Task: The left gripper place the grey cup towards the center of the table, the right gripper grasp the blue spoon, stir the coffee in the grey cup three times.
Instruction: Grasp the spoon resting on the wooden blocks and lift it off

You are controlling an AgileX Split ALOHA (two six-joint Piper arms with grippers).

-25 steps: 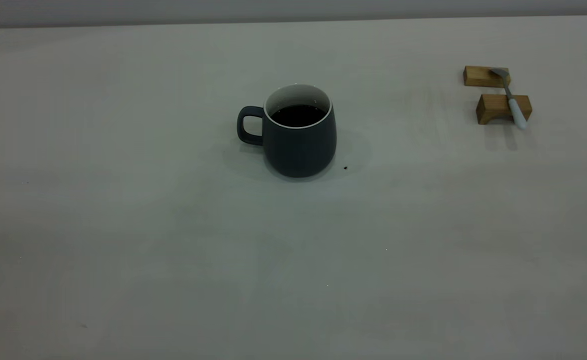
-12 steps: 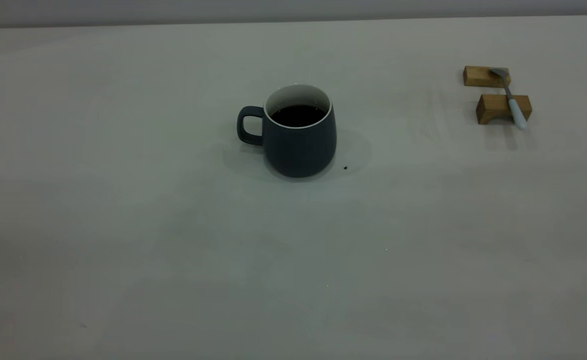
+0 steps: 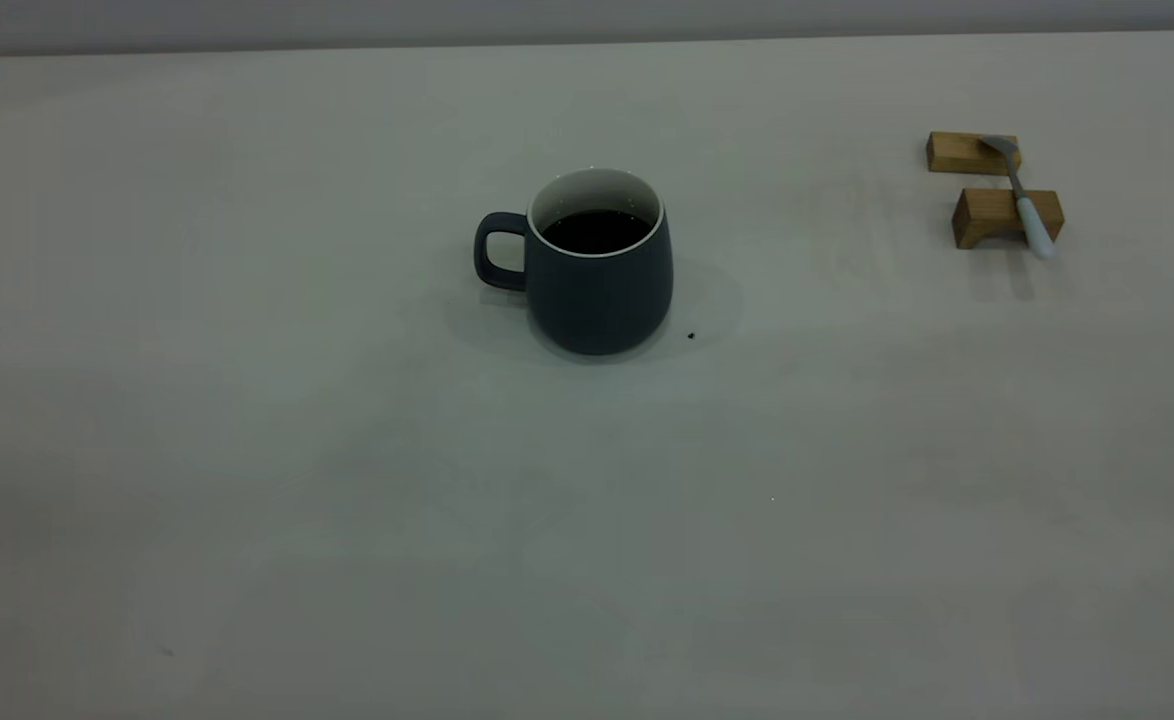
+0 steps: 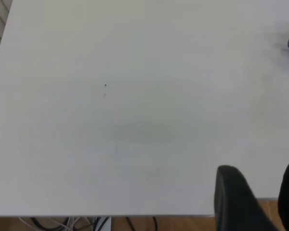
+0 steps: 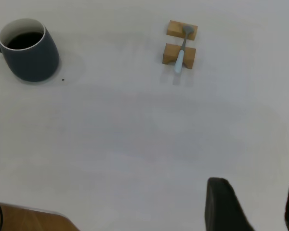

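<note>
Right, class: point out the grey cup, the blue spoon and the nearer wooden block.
grey cup (image 3: 599,300), exterior view, on its outer wall.
blue spoon (image 3: 1035,228), exterior view, on its pale handle.
nearer wooden block (image 3: 987,215), exterior view, on its front face.

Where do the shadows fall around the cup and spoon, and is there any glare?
Exterior view: a soft shadow pools around the grey cup, no glare on the table. Right wrist view: a faint shadow lies beside the blue spoon.

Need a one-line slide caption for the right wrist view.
Grey cup of coffee stands apart from the blue spoon resting across two wooden blocks.
</note>
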